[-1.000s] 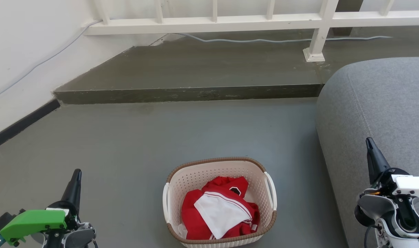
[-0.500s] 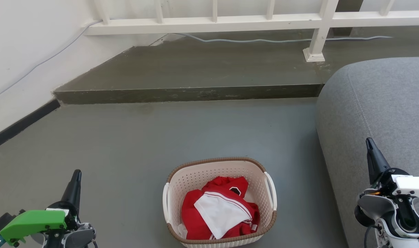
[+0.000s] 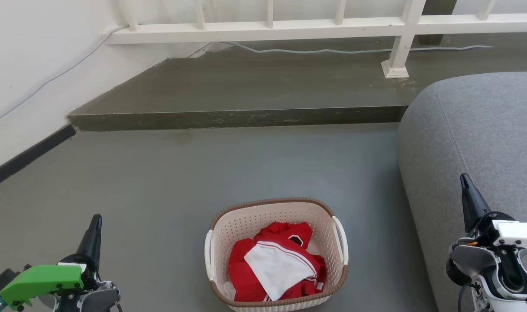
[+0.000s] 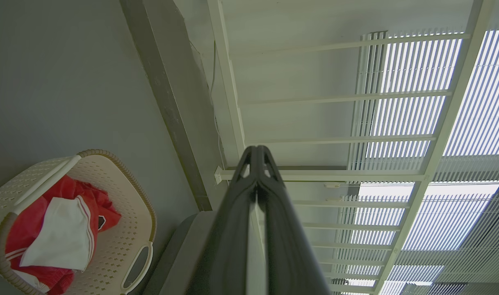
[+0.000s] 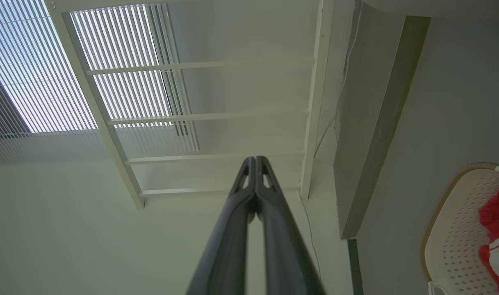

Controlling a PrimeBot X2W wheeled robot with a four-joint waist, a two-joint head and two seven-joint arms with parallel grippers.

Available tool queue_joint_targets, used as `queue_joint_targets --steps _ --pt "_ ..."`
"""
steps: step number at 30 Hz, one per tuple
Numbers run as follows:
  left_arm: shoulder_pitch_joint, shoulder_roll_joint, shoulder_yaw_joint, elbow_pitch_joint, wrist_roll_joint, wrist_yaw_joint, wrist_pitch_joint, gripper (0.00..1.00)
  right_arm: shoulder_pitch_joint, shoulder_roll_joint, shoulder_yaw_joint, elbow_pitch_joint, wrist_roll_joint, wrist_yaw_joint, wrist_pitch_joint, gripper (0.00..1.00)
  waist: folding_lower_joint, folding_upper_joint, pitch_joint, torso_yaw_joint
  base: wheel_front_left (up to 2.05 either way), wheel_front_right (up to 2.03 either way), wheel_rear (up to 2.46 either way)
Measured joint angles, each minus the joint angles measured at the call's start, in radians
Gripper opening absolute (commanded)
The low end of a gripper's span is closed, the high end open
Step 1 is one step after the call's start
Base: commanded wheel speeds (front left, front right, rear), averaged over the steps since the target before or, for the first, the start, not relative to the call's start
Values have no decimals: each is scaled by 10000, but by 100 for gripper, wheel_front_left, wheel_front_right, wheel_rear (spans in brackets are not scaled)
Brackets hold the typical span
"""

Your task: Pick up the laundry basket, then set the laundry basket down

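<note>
1. A wide stretch of grey floor point(image 3: 246, 164) runs from the robot forward to the dark front edge of a raised step point(image 3: 237, 118).
2. On the left, the floor ends at a white wall point(image 3: 29, 65) with a dark baseboard point(image 3: 25, 158) that slants toward the step's corner.
3. On the right, the rounded side of a grey sofa point(image 3: 484, 130) borders the floor, with a strip of floor between it and the basket.
4. A white railing point(image 3: 289, 27) stands on top of the step, its post point(image 3: 397, 56) near the sofa's far end. A pale cable point(image 3: 311, 51) lies along the step beneath it.
5. The laundry basket point(image 3: 241, 225) stands upright on the floor at the lower middle of the head view, between the two grippers and well apart from both. A white handle point(image 3: 340, 240) sits on each of its sides.
6. A heap of red and white clothes point(image 3: 276, 264) lies inside the basket, below the brown rim.
7. The left gripper point(image 3: 95, 225) hangs over the floor to the basket's left. In its wrist view, the left gripper's point(image 4: 257, 149) two dark fingers are pressed together with nothing between them, and the basket point(image 4: 122, 192) lies off to one side.
8. The right gripper point(image 3: 467, 186) is raised in front of the sofa. Its wrist view shows its fingers point(image 5: 255, 159) closed tip to tip, gripping and touching nothing, with the basket's wall point(image 5: 454, 213) at the frame's edge.
</note>
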Motion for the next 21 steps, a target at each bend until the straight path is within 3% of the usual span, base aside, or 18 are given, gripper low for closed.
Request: queue_joint_targets --steps 21 --pt "-8 -25 19 36 0 -63 2 0 -2 10 -21 17 -2 2 2 0 0 0 -1 0 0 0 0"
